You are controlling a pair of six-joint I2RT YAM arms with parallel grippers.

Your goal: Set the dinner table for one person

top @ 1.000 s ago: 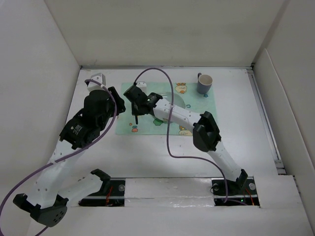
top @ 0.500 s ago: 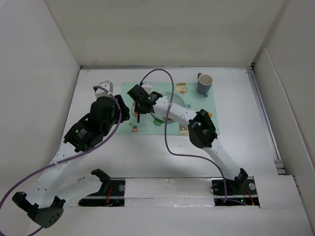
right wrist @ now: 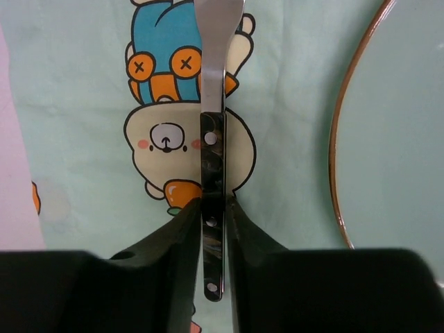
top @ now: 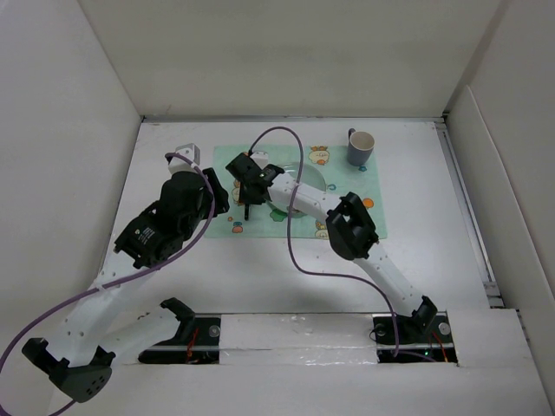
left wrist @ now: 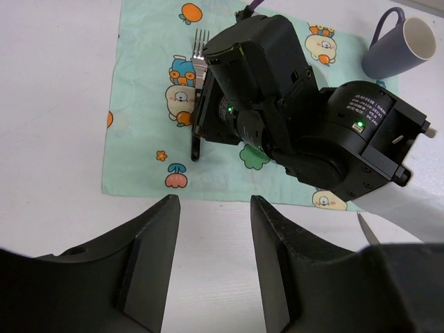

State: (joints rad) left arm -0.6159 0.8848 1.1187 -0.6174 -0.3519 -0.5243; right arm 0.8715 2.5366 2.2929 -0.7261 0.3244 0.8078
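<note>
Beneath placemat [top: 349, 179], dinner table [top: 434, 217], matte white

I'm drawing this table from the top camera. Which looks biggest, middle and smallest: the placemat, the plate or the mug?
1. placemat: biggest.
2. plate: middle, though the right arm covers part of it.
3. mug: smallest.

The top camera looks down on the whole counter [top: 416, 225] from high up. Both wrist cameras look down at the placemat [left wrist: 139, 104] too, the left from nearby, the right from very close.
</note>
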